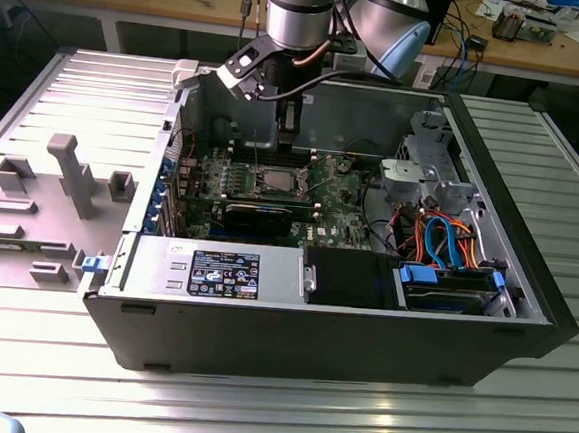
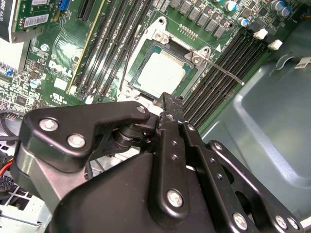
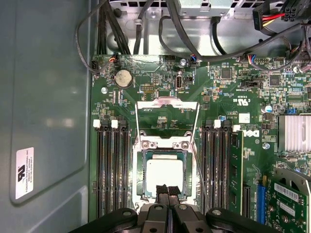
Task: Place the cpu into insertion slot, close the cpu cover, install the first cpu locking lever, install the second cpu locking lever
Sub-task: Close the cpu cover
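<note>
The claw (image 3: 168,191) hangs low inside the computer case (image 1: 524,295). Its two fingertips are pressed together with nothing between them, and they sit right at the near edge of the socket (image 3: 139,174). The chip (image 3: 164,175) lies flat in that socket just beyond the tips, its pale metal top square to the rim, so the placing looks done.

The cover (image 3: 167,103) is raised on its hinge on the far side of the socket from the claw. The green board (image 3: 214,97) shows through its square cut-out, which suggests that closing the cover is the step in hand.

To do it well, I judge the narrow tips should meet the frame at the middle of its free edge and push it over in an arc — not straight down — so it drops evenly around the chip rather than scraping one corner. The chip should stay untouched, since a nudge could shift it on the contacts.

In the second wrist view a thin lever rod (image 2: 226,75) sticks out to one side of the claw — it looks unlatched, and the sweep should pass clear of it.
</note>
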`<action>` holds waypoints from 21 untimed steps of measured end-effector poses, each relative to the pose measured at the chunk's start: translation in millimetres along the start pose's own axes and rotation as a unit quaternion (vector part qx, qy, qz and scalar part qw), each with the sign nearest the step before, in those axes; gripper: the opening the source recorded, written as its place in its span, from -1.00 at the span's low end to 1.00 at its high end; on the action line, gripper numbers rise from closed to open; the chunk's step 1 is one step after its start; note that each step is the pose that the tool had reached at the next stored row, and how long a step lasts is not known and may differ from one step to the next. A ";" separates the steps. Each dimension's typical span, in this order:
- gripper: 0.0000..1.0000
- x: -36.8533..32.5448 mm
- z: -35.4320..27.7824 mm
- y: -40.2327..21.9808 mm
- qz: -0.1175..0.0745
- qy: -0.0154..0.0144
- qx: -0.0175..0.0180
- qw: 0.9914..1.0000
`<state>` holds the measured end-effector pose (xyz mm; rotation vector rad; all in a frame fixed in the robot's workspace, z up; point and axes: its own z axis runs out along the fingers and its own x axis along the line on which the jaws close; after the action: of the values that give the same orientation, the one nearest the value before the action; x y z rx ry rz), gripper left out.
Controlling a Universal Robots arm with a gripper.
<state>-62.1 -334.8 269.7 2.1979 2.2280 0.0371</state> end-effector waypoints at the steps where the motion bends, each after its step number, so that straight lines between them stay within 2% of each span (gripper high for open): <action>1: -0.79 0.0 0.0 0.9 0.000 0.000 0.000 1.000; 8: -0.79 0.0 0.2 5.3 0.000 0.000 0.000 1.000; 21: -0.79 -0.1 0.3 9.5 0.000 0.000 0.000 1.000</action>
<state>-52.6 -334.8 269.6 2.1980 2.2280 0.0374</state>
